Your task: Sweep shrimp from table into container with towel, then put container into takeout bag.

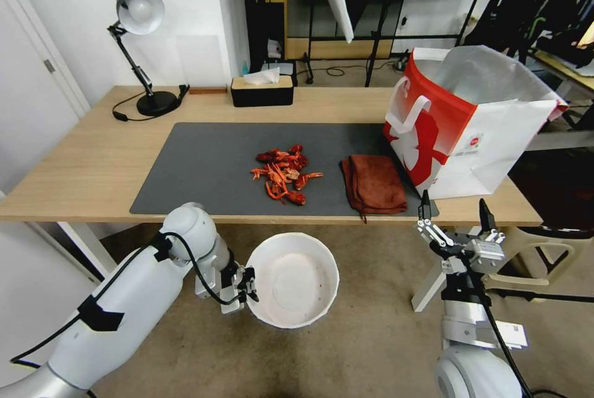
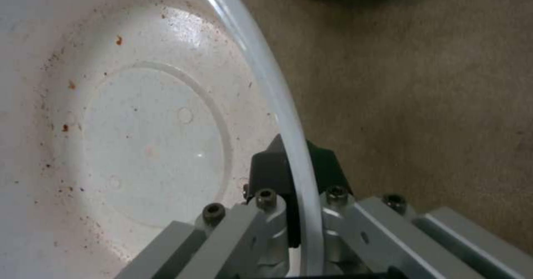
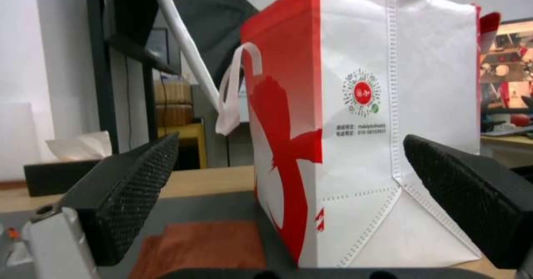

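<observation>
Desk lamp (image 1: 139,45), black with a silver shade, standing at the far left corner of the wooden top, its cord (image 1: 127,107) trailing beside the base. Black tissue box (image 1: 262,90) sitting at the far edge, a white tissue sticking up. Black metal shelving (image 1: 383,8) standing behind. Beige carpet (image 1: 371,336) lying underneath.

The shrimp (image 1: 284,173) lie piled near the middle of the dark grey mat (image 1: 204,169) on the table (image 1: 80,163). Just right of the shrimp lies the folded towel (image 1: 374,184), and right of that stands the takeout bag (image 1: 470,122), its mouth open. Below the table's near edge, the left gripper (image 1: 246,285) pinches the container (image 1: 294,280) by its rim. The right gripper (image 1: 455,212), fingers spread, hovers in front of the takeout bag.
</observation>
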{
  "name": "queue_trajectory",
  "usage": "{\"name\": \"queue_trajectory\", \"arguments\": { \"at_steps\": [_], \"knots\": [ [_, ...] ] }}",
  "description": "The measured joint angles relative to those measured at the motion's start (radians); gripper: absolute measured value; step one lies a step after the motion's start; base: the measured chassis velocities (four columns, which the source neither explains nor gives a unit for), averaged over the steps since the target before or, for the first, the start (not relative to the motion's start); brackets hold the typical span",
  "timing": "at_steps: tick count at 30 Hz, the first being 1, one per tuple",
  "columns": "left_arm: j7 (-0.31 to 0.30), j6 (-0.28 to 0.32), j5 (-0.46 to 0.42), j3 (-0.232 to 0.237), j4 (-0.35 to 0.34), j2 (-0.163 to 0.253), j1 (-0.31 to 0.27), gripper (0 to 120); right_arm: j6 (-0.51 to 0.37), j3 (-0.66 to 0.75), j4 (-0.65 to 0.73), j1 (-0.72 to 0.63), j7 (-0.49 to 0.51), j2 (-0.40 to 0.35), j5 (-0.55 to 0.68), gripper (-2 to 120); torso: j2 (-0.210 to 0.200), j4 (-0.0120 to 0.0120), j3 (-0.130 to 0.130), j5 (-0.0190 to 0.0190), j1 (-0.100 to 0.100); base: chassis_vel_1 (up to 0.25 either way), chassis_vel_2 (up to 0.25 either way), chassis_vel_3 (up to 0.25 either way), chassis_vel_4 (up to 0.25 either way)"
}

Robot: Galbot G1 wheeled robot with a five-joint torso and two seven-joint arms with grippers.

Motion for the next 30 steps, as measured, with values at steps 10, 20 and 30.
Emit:
{"name": "queue_trajectory", "arguments": {
  "at_steps": [10,20,30],
  "knots": [
    [0.0,0.001,0.004,0.039,0.05,-0.015,-0.039,0,-0.244,-0.034,0.056,0.09,0.096,-0.104,0.089,100,0.0,0.0011,0.0,0.0001,0.0,0.0,0.0,0.0,0.0],
    [0.0,0.001,-0.007,0.123,0.126,-0.074,-0.132,0,-0.361,-0.026,0.038,0.178,0.152,-0.19,0.21,100,0.0,0.0006,0.0,0.0001,0.0,0.0,0.0,0.0,0.0],
    [0.0,0.001,-0.008,0.116,0.146,-0.056,-0.148,0,-0.367,-0.072,-0.049,0.291,0.154,-0.249,0.282,100,0.0,0.0002,0.0,-0.0002,0.0,0.0,0.0,0.0,0.0]
  ]
}}
